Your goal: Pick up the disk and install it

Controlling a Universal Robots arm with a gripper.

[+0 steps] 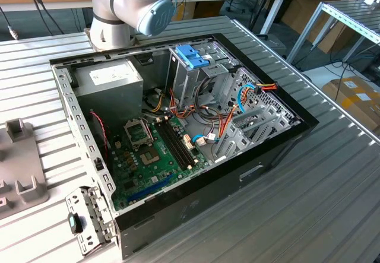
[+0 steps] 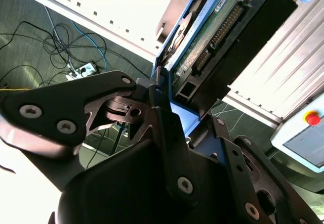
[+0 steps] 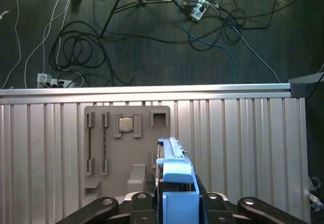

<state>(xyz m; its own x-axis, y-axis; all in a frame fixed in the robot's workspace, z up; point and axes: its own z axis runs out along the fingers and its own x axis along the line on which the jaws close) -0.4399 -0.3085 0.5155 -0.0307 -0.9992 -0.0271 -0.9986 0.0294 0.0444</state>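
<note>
You had the gripper (image 3: 174, 206) clenched on the disk (image 3: 174, 176), its black fingers (image 3: 101, 206) pressing the bright blue plastic carrier from both sides. The disk stood edge-on in front of the grey tray (image 3: 114, 158) in the first wrist view, and whether it touched that tray could not be told. In the second wrist view you could see the disk's flat face, with a green circuit board framed by the blue rails. The tray was a matte slab with moulded slots and pockets, and one square pocket held a small metallic chip (image 3: 127, 124). In the exterior view, the black computer case (image 1: 237, 180) lay open on the ribbed metal table (image 1: 320, 209), towards the exterior view's right of the tray. Inside it you had a green motherboard (image 1: 154, 156), a boxy grey power supply (image 1: 110, 79), a tall bare-metal drive cage (image 1: 187, 88) topped by a blue clip (image 1: 191, 56), and loose red, orange and blue wires (image 1: 261, 88). The arm's (image 1: 130, 5) rounded grey joint rose behind the case.
</note>
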